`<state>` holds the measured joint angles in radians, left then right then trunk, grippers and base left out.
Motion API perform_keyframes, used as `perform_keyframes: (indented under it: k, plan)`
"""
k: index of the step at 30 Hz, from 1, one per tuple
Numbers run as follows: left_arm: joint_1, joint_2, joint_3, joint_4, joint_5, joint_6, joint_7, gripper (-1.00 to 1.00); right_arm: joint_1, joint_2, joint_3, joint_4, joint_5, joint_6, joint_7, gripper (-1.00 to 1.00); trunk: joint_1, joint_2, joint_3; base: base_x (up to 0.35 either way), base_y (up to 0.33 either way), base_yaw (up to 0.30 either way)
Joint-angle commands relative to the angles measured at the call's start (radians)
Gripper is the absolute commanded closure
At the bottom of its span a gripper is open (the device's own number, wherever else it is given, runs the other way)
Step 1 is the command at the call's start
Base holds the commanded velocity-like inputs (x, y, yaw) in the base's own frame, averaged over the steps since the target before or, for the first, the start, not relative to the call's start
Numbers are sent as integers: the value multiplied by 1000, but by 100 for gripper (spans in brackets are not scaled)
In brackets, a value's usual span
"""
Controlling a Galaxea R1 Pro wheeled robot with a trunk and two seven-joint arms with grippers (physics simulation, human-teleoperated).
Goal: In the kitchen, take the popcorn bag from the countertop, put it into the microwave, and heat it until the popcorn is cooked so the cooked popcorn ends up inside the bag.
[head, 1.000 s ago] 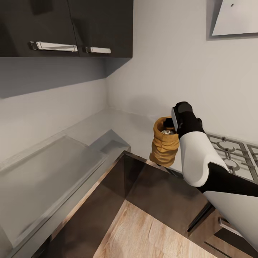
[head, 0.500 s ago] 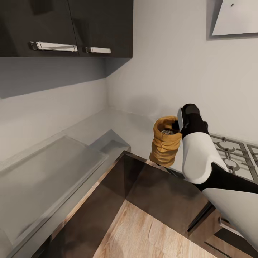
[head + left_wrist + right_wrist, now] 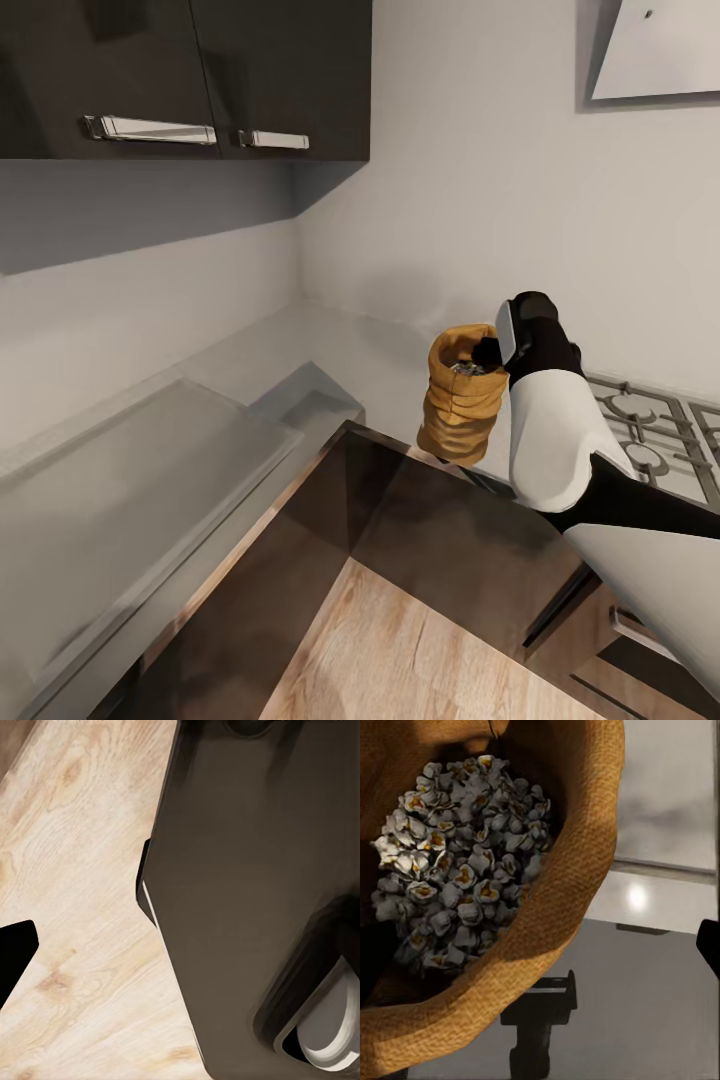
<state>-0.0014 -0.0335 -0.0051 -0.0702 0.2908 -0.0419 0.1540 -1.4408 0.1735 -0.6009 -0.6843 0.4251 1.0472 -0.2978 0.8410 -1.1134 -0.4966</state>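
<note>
At popcorn bag (image 3: 460, 405) rim, right fingers (image 3: 487, 351) barely shifted; closure unclear.

Dark brown cabinet front (image 3: 247, 870) over pale wooden floor (image 3: 75, 907), black hand tip (image 3: 15, 949) at the edge.

Since a second ago the right arm has drawn back from above the popcorn bag (image 3: 460, 405) toward the hob side, dropping slightly. Over the last half second its gripper (image 3: 488, 352) barely shifted at the bag's rim.
</note>
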Motion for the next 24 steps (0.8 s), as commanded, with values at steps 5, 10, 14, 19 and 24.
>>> perform_keyframes:
  k: [5,10,14,19,24]
  plan:
    - [-2,1,0,-4,3,-4,1,-100,10,1,-4,-12,-32,-11,-23,-100,0,-1,-1,0,0,0]
    - [-2,0,1,-4,5,-5,4,-100,11,1,-1,-35,-21,-39,-28,-100,0,-1,-1,0,0,0]
    - [-2,-1,2,-3,5,-5,4,-100,11,1,0,-52,-5,-48,-6,-100,0,-1,-1,0,0,0]
    - [-2,0,-1,-3,5,-4,4,-100,11,1,0,-53,-5,-49,-12,-100,0,-1,-1,67,0,0]
    - [-2,0,0,-3,5,-4,4,-100,11,1,0,-53,-5,-49,-39,-100,0,-1,-1,43,0,0]
